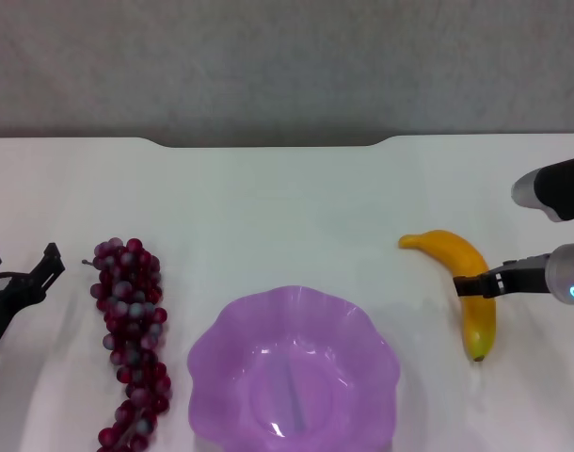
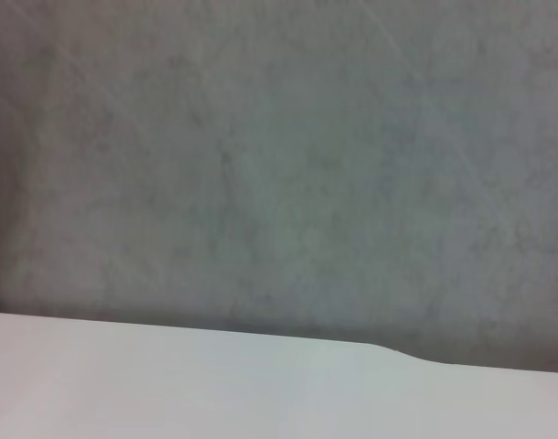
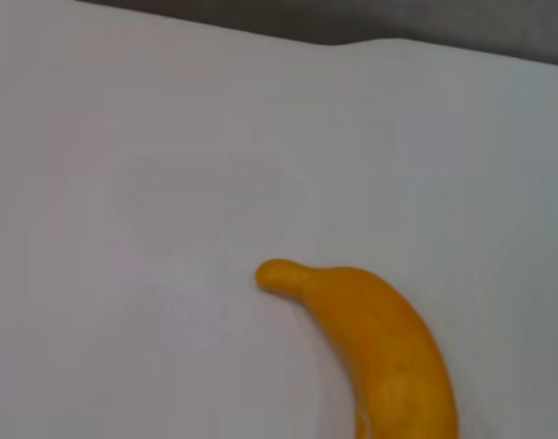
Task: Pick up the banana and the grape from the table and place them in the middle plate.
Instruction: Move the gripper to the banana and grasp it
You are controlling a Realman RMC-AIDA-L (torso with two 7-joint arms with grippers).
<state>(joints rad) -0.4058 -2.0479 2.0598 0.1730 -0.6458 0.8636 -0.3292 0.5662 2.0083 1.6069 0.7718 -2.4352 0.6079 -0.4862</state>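
Observation:
The banana (image 1: 468,287) lies on the white table (image 1: 287,207) at the right, and its stem end also shows in the right wrist view (image 3: 380,347). My right gripper (image 1: 473,285) reaches in from the right and sits at the banana's middle, its dark tip overlapping the fruit. The grape (image 1: 129,339) is a long dark red bunch lying at the left. The middle plate (image 1: 362,325), purple with a wavy rim, stands empty at the front centre. My left gripper (image 1: 22,259) is open and empty at the far left, apart from the grape.
The table's far edge has a notch (image 1: 268,143), with a grey wall behind it. The left wrist view shows only that wall and the table edge (image 2: 398,352). Bare tabletop lies between the plate and each fruit.

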